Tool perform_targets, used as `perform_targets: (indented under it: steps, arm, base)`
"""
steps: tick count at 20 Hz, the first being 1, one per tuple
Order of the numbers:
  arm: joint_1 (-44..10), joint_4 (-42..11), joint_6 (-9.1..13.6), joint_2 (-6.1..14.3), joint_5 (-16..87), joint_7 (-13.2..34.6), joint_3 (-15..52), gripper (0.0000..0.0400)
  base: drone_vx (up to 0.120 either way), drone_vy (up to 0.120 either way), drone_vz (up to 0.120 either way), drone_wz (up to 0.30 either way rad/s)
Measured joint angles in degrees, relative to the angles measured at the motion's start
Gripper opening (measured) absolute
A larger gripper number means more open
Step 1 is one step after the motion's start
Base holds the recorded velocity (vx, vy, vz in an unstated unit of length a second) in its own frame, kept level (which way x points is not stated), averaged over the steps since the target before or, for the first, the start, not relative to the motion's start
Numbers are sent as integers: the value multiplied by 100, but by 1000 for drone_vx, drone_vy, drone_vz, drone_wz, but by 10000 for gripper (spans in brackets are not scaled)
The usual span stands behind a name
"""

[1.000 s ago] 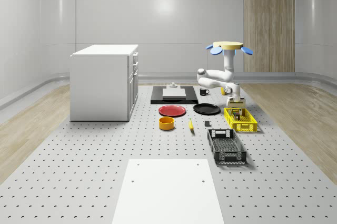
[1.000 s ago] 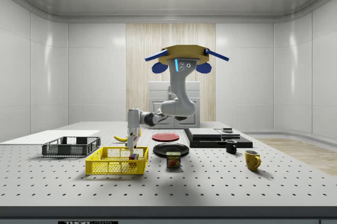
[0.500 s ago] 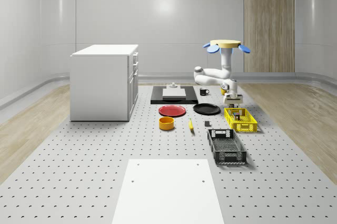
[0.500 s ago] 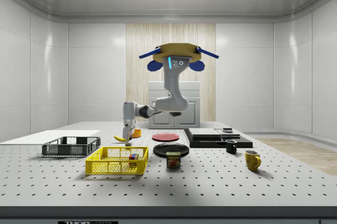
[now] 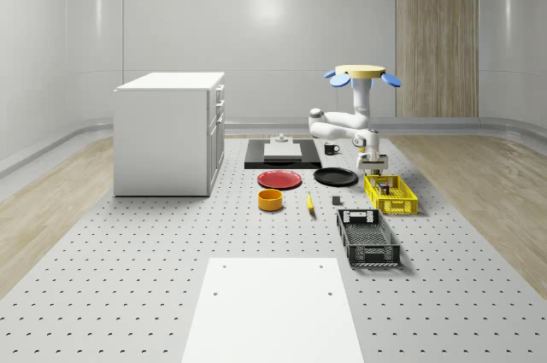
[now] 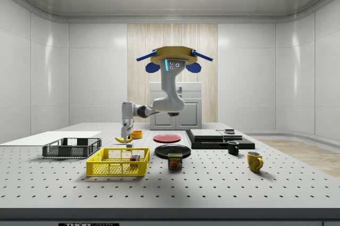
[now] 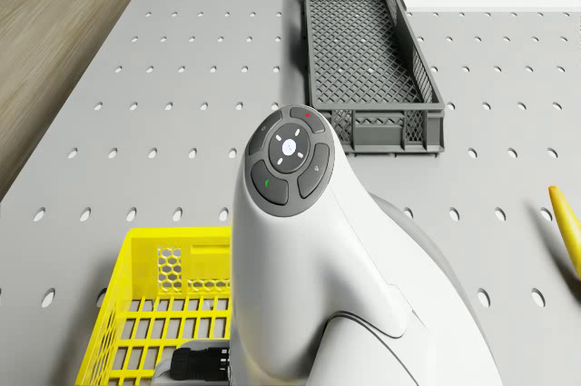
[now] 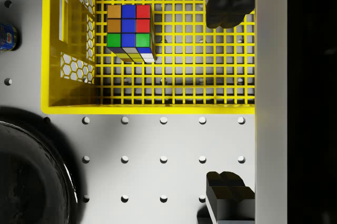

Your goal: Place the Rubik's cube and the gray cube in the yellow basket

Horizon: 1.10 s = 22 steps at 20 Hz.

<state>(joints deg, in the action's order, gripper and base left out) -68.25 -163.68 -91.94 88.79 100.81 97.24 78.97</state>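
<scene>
Both fingers [image 8: 226, 2] spread (empty), Rubik's cube [image 8: 129, 31] beside

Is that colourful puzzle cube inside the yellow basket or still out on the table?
Inside: the multicoloured Rubik's cube sits on the mesh floor of the yellow plastic basket, within its walls.

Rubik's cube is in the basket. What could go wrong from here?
The gray cube is still on the table, between the banana and the yellow basket. The open gripper hangs just above the yellow basket's rim, which a low sideways move may clip. The black plate lies close beside the basket.
</scene>
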Motion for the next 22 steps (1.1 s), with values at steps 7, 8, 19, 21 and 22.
perform_targets:
  steps: [7, 8, 19, 21, 22]
  arm:
    - [-5, 0, -22, 25, -14, 4, 8, 400]
    - [-6, 0, -25, 29, -16, 4, 8, 400]
    - [-12, 1, -56, 62, -30, 9, 13, 400]
    - [-13, 1, -61, 67, -32, 10, 14, 400]
    - [-14, 2, -64, 70, -33, 10, 14, 400]
  base:
    - [97, -120, 0, 0]
    - [0, -120, 0, 0]
    - [0, -120, 0, 0]
    - [0, -120, -40, 0]
    - [0, -120, -120, 0]
